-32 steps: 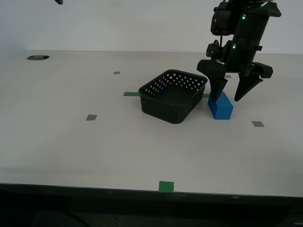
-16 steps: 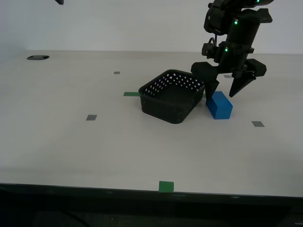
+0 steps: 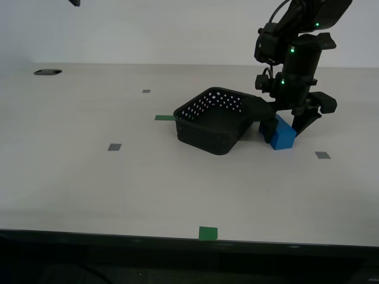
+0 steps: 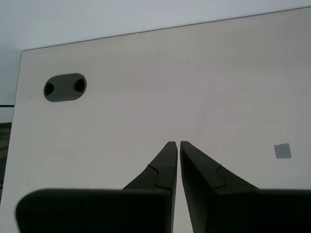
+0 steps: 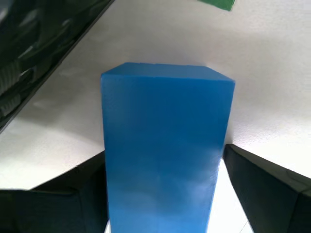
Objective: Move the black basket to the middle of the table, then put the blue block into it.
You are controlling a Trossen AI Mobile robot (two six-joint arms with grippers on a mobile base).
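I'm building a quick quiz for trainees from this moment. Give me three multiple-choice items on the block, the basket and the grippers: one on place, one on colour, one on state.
1. Where is the blue block?
A. inside the black basket
B. on the table beside the basket
C. at the table's front edge

2. What colour is the tape strip next to the black basket?
A. green
B. red
C. yellow

3. How is my second gripper?
A. shut on the block
B. wide open
C. shut on nothing

Answers: 1 B, the block sits on the table at the basket's outer wall, between my first gripper's fingers. 2 A, the strip is green. 3 C, its jaws meet over bare tabletop.
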